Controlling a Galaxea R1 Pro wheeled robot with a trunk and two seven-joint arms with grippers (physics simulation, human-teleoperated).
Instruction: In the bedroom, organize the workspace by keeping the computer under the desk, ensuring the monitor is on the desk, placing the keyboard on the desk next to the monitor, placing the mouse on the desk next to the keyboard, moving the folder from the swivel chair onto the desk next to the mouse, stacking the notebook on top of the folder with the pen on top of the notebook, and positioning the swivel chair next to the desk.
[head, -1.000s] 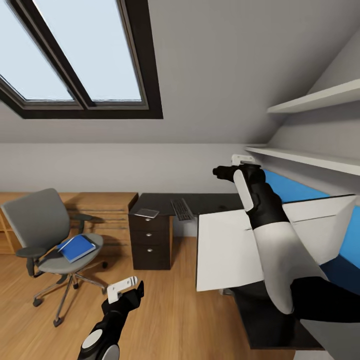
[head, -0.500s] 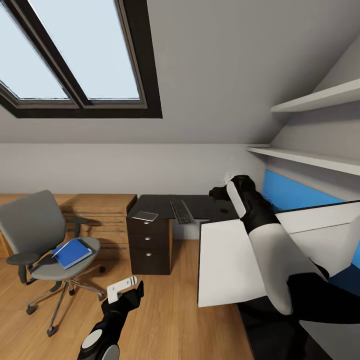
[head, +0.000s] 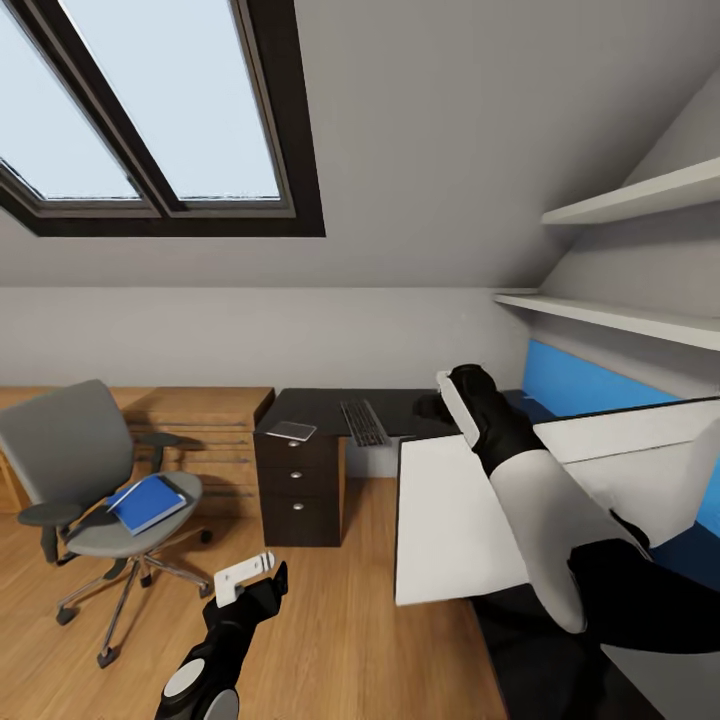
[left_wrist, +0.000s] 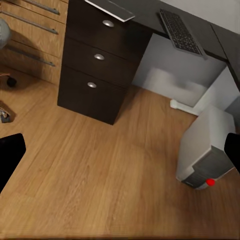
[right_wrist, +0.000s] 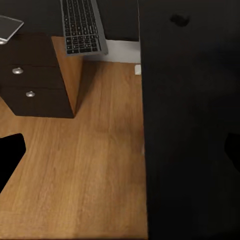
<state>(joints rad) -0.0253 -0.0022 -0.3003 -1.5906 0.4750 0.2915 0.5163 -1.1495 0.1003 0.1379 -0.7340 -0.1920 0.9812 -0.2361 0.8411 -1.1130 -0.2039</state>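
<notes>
Over the black desk (head: 310, 405) my right gripper (head: 432, 405), open and empty, has no monitor to set down.

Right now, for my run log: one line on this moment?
folder: on chair | keyboard: on desk | left gripper: empty

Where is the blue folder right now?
In the head view, the folder lies on the swivel chair seat at left, beside the wooden dresser.

Blue folder (head: 148, 503) on swivel chair (head: 75, 470)
</notes>
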